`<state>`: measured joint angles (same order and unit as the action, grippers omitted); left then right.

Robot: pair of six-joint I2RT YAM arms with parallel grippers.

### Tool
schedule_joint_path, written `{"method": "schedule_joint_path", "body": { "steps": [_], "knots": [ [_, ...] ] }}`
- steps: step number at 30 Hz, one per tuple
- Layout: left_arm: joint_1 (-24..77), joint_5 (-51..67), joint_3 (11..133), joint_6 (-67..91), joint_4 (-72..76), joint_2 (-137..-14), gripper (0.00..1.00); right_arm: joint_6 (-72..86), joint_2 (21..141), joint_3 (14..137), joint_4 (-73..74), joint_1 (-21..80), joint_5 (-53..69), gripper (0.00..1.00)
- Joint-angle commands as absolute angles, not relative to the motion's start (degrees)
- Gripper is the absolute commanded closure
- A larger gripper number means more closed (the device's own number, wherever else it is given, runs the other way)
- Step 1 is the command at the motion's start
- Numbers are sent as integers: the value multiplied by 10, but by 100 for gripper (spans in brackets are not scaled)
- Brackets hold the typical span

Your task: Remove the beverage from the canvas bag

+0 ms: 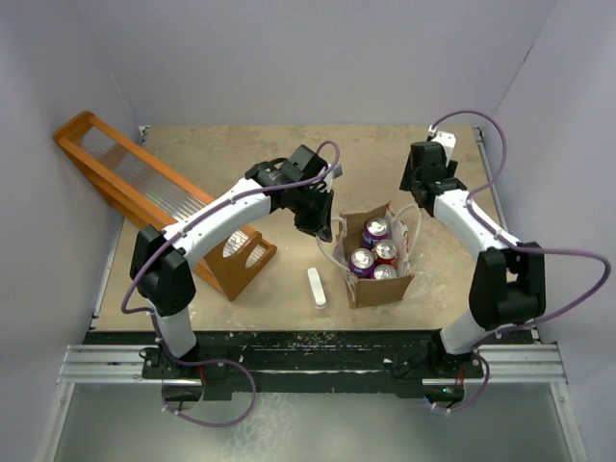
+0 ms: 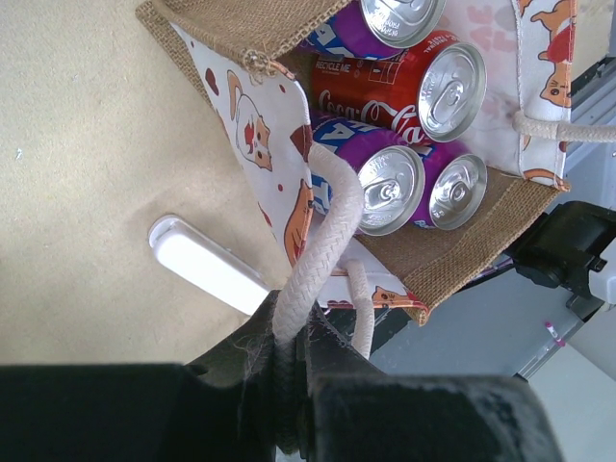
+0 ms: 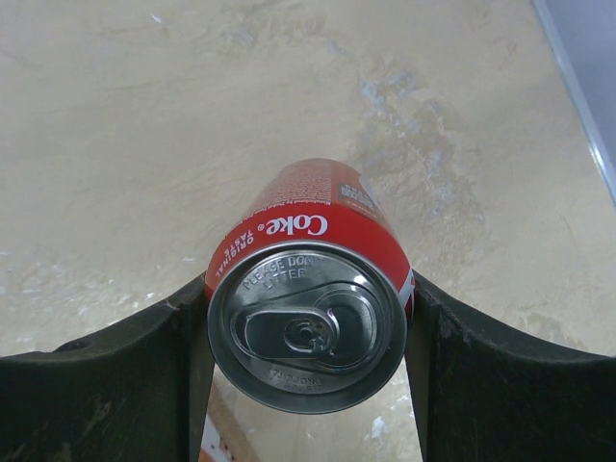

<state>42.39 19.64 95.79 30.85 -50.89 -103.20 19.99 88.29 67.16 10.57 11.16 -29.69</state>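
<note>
The canvas bag (image 1: pixel 377 285) stands open at the table's middle front, brown with white printed sides (image 2: pixel 252 130). Several cans stand in it, purple ones (image 2: pixel 385 188) and a red Coke can (image 2: pixel 450 91). My left gripper (image 1: pixel 320 227) is at the bag's left side, shut on its white rope handle (image 2: pixel 322 241). My right gripper (image 1: pixel 423 181) is behind and to the right of the bag. In the right wrist view it (image 3: pixel 306 310) is shut on another red Coke can (image 3: pixel 308 327), seen from the top over bare table. That can is hidden in the top view.
A long orange wooden rack (image 1: pixel 154 197) lies at the left, under my left arm. A small white oblong object (image 1: pixel 318 287) lies on the table just left of the bag; it also shows in the left wrist view (image 2: pixel 207 265). Grey walls enclose the table.
</note>
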Motion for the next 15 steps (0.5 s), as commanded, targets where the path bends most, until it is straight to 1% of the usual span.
{"method": "schedule_joint_path", "body": {
  "steps": [1, 8, 15],
  "knots": [
    [422, 197, 975, 311, -505, -1026, 100, 216, 905, 707, 33, 100, -300, 100],
    [421, 206, 964, 320, -494, -1018, 100, 257, 957, 738, 55, 63, -269, 100],
    [421, 210, 953, 320, -486, -1011, 99, 268, 982, 757, 65, 43, -238, 100]
  ]
}}
